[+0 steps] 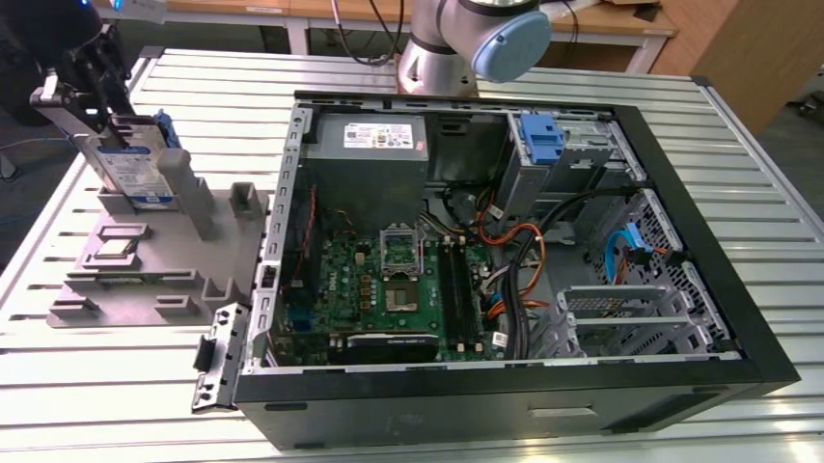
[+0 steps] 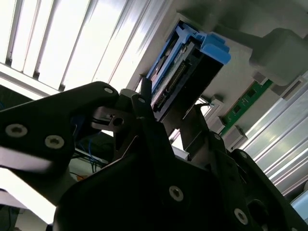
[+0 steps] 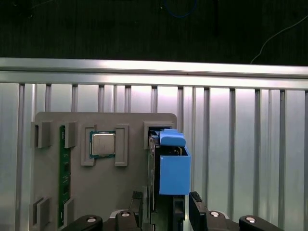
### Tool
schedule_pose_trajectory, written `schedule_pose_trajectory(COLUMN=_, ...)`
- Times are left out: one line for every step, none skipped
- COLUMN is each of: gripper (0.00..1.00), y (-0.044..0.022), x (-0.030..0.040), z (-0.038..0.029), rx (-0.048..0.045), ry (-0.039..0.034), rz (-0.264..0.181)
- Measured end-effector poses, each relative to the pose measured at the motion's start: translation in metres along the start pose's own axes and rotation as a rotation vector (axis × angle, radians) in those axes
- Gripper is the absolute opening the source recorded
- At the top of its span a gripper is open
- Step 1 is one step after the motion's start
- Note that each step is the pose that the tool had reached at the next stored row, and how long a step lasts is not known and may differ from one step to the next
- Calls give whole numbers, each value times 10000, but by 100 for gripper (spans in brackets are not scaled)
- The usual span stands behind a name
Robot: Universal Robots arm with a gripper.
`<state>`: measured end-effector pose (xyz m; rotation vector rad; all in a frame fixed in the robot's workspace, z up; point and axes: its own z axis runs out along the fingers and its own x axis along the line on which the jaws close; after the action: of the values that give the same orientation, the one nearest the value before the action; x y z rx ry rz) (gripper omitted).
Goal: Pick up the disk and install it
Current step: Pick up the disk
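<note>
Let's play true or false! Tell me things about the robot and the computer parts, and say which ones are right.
1. The disk stands upright in the grey holder. True.
2. The computer case has its side closed. False: it is open, and the green motherboard shows.
3. The gripper is at the disk. True.
4. The disk is inside the computer. False: it is in the holder, outside the case.
5. A square chip sits in the holder too. True.
</note>
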<state>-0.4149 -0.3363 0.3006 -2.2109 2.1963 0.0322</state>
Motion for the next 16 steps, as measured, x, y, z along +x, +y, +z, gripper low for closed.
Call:
schedule_pose_trajectory(gripper=49, y=0, x=0, z=-1, rx=-1, ry=0, rz=0)
schedule_pose_trajectory(gripper=43, y=0, x=0, z=-2, rx=-1, ry=0, rz=0)
schedule_pose_trajectory(gripper=43, y=0, x=0, z=-3, rx=-2, ry=2, rz=0)
schedule_pose_trajectory(gripper=36, y=0, x=0, z=-4, rx=-2, ry=1, rz=0)
schedule_pose_trajectory(gripper=36, y=0, x=0, z=-4, rx=-1, ry=0, rz=0)
schedule_pose_trajectory(gripper=35, y=0, x=0, z=-5, rx=0, ry=0, rz=0)
schedule_pose_trajectory(gripper=35, y=0, x=0, z=-5, rx=0, ry=0, rz=0)
schedule_pose_trajectory(gripper=35, y=0, x=0, z=-6, rx=0, ry=0, rz=0)
schedule_pose_trajectory(gripper=35, y=0, x=0, z=-7, rx=-1, ry=0, rz=0)
schedule_pose_trajectory(gripper=35, y=0, x=0, z=-8, rx=-1, ry=0, rz=0)
schedule_pose_trajectory(gripper=35, y=0, x=0, z=-9, rx=-1, ry=0, rz=0)
schedule_pose_trajectory(gripper=35, y=0, x=0, z=-9, rx=0, ry=0, rz=0)
schedule_pose_trajectory(gripper=35, y=0, x=0, z=-10, rx=0, ry=0, rz=-1)
schedule_pose_trajectory(gripper=35, y=0, x=0, z=-11, rx=0, ry=0, rz=0)
schedule_pose_trajectory(gripper=35, y=0, x=0, z=-12, rx=-1, ry=0, rz=0)
schedule_pose_trajectory(gripper=35, y=0, x=0, z=-12, rx=-1, ry=0, rz=0)
